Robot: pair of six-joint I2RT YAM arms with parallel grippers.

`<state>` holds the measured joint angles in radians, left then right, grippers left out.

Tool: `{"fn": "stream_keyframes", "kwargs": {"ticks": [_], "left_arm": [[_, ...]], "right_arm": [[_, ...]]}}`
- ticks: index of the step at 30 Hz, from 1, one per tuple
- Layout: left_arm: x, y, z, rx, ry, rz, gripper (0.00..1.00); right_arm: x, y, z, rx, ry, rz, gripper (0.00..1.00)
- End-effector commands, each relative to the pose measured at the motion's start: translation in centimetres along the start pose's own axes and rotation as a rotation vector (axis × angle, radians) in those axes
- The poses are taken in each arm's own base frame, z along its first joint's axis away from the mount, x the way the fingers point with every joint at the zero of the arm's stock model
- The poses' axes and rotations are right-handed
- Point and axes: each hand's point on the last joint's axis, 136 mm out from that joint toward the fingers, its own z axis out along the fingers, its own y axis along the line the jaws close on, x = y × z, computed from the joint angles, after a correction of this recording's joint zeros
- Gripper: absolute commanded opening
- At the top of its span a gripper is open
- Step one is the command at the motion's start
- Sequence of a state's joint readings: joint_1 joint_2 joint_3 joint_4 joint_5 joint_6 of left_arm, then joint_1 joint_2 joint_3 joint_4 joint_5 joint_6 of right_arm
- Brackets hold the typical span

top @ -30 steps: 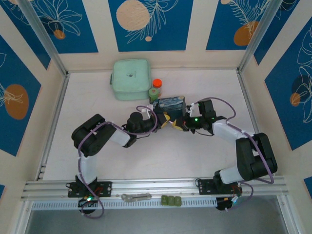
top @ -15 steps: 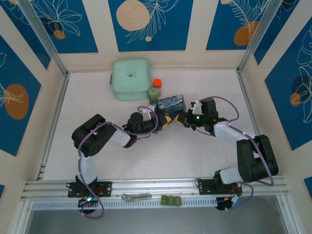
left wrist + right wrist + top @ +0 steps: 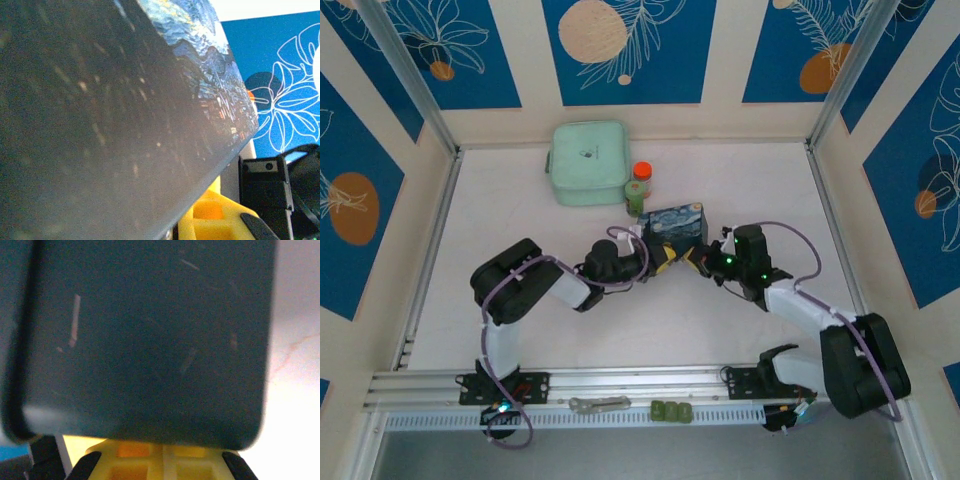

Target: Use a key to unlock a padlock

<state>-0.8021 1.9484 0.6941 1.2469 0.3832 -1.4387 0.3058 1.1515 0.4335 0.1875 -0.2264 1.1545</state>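
The blue swirly-painted box (image 3: 677, 224) stands mid-table. Just in front of it my two grippers meet nose to nose: the left gripper (image 3: 665, 258) comes in from the left and the right gripper (image 3: 692, 259) from the right, their yellow fingers drawn close together. The padlock and the key are hidden. In the left wrist view the box's dark face (image 3: 100, 115) looms close above one yellow finger (image 3: 210, 222). In the right wrist view the right gripper (image 3: 163, 460) sits under a dark blurred face (image 3: 150, 340), its yellow fingers pressed together.
A mint-green case (image 3: 588, 163) sits at the back, with a small orange-capped bottle (image 3: 639, 186) between it and the box. A grey metal tool (image 3: 600, 404) and green pieces (image 3: 670, 410) lie on the front rail. Side rails bound the table.
Both grippers have slid together towards the near side, still tip to tip. The right arm's elbow has swung out to the near right. The box has shifted slightly nearer.
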Motion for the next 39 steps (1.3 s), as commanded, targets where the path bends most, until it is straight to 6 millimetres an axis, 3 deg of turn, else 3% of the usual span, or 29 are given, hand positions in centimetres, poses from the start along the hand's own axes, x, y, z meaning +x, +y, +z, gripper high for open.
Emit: {"fn": "stream_keyframes", "kwargs": {"ticks": [1, 6, 15, 27, 39], "left_arm": [[-1.1, -3.9, -0.3, 0.143, -0.086, 0.063, 0.00], [-1.9, -3.6, 0.4, 0.137, -0.141, 0.055, 0.00], [-2.0, -3.3, 0.9, 0.131, -0.167, 0.032, 0.00], [-1.7, -3.9, 1.6, 0.147, -0.175, 0.019, 0.00], [-1.5, -4.0, 1.6, 0.147, -0.180, 0.015, 0.00]], "right_arm": [[-1.4, -2.1, -1.4, 0.102, -0.151, 0.062, 0.00], [-1.3, -2.7, -2.4, 0.105, -0.189, 0.079, 0.00], [-1.7, 0.1, -2.4, -0.002, -0.217, 0.074, 0.00], [-1.2, 1.8, -1.1, -0.061, -0.282, 0.033, 0.00], [-1.8, 2.4, -1.5, -0.095, -0.355, 0.000, 0.00]]}}
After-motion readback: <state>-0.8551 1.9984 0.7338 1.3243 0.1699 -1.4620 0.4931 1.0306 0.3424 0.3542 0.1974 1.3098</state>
